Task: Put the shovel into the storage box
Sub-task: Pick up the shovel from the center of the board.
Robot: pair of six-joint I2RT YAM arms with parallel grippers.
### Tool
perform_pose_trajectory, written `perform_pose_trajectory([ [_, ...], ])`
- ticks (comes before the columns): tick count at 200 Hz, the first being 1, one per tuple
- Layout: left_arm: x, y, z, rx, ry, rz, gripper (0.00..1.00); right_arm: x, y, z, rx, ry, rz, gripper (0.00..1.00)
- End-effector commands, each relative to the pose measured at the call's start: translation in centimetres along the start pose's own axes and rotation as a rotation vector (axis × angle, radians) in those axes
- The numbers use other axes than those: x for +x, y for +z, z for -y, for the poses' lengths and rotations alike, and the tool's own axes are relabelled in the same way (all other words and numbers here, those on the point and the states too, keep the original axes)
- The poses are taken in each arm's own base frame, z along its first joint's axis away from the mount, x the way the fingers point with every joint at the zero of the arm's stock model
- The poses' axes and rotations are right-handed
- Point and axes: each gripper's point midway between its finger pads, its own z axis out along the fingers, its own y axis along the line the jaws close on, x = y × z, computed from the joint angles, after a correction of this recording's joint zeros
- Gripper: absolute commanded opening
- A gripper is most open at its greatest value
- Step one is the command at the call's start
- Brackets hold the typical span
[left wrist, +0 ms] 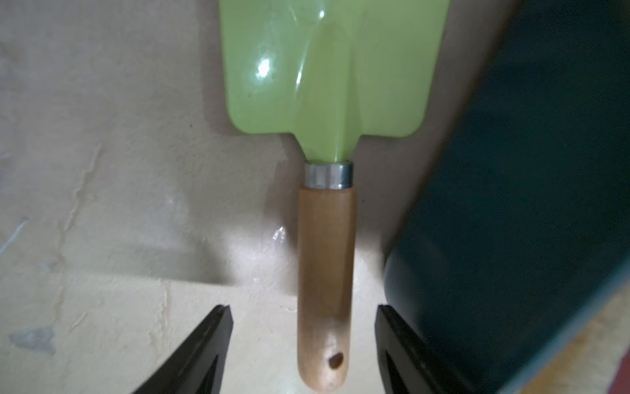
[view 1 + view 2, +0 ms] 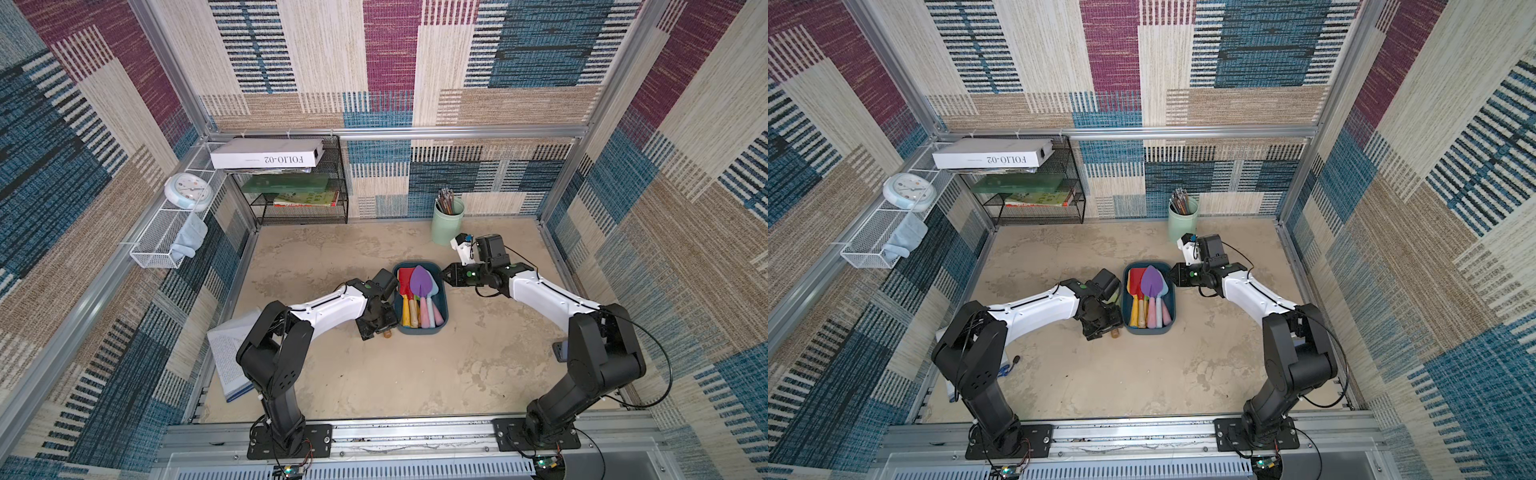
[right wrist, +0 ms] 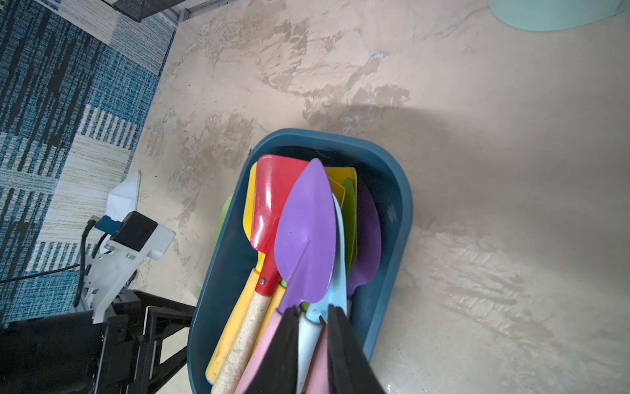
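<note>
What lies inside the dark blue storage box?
The storage box holds toy shovels: purple shovel on top, red shovel, yellow shovel and light blue shovel beneath. Lower blades and the floor are mostly covered.

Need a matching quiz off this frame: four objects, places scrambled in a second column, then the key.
Things
1. green shovel
2. purple shovel
3. mint-green cup
4. clock

Places
A. in the white wire basket
B. on top of the pile in the storage box
C. flat on the table beside the storage box, handle inside the open left gripper
D. at the table's far edge, sticks standing in it

Pairs: 1-C, 2-B, 3-D, 4-A
</note>
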Motion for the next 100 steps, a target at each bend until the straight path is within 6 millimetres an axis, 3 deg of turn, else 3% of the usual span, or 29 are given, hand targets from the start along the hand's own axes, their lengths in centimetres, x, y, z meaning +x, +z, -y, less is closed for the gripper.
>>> perform_pose_trajectory([
  [1, -0.01, 0.32, 0.08, 0.001, -0.001, -0.005, 0.64, 0.04, 0.16, -0.04, -0.008, -0.009, -0.001, 0.19],
  [35, -0.1, 0.73, 0.01, -0.006, -0.002, -0.006, 0.5, 0.05, 0.1, -0.02, -0.006, -0.011, -0.001, 0.19],
  [81, -0.07, 0.87, -0.14, -0.018, -0.003, -0.009, 0.13, 0.06, 0.01, -0.02, -0.006, -0.012, 0.0, 0.19],
  [100, -0.16, 0.62, -0.36, -0.026, -0.004, -0.002, 0.05, 0.09, -0.05, -0.04, -0.006, -0.011, 0.001, 0.19],
])
